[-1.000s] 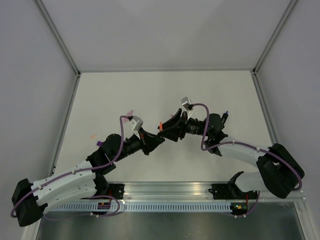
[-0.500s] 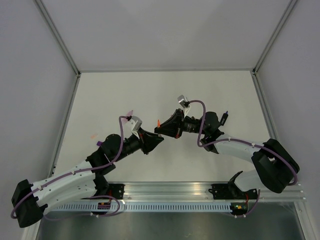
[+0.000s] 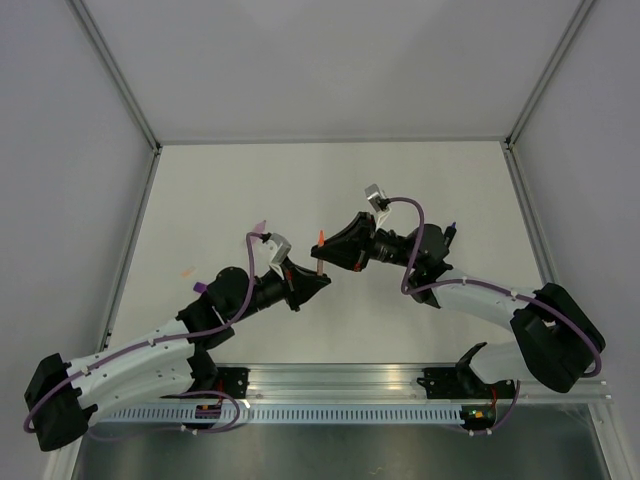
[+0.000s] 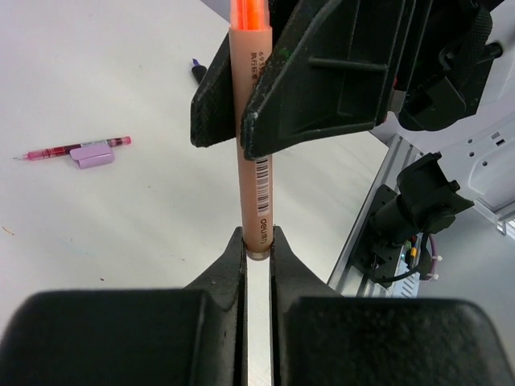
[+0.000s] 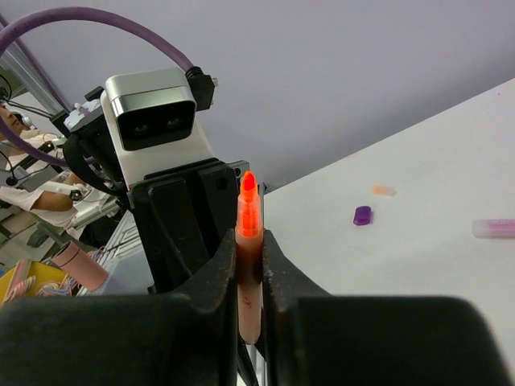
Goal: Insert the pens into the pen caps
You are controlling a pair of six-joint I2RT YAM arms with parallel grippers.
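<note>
Evidently both arms grip one thing: the orange pen [image 4: 256, 177] stands between them near the table's middle, bare tip up. The left gripper [image 4: 257, 243] is clenched on its tail end. The right gripper [image 5: 249, 261] is clamped on the barrel just under the tip. Two grips on one pen look like a handover or re-grip, probably so that one arm ends up holding the tail and the tip is free to enter a cap. No cap is on it yet.

Seen from the right wrist, the purple cap [image 5: 362, 215] and orange cap [image 5: 384, 190] lie near each other at 3 o'clock from the tip. From the left wrist, a pink pen [image 4: 56, 150] lies at 9 o'clock with a pale cap [image 4: 91, 156] touching it. From above, a dark pen [image 3: 452, 232] sits at 3 o'clock by the right arm.

The table [image 3: 300, 180] is plain matt white, so small caps may well slide when pushed. Grey panels [image 3: 330, 60] close three sides, and a rail [image 3: 400, 385] runs along 6 o'clock.
</note>
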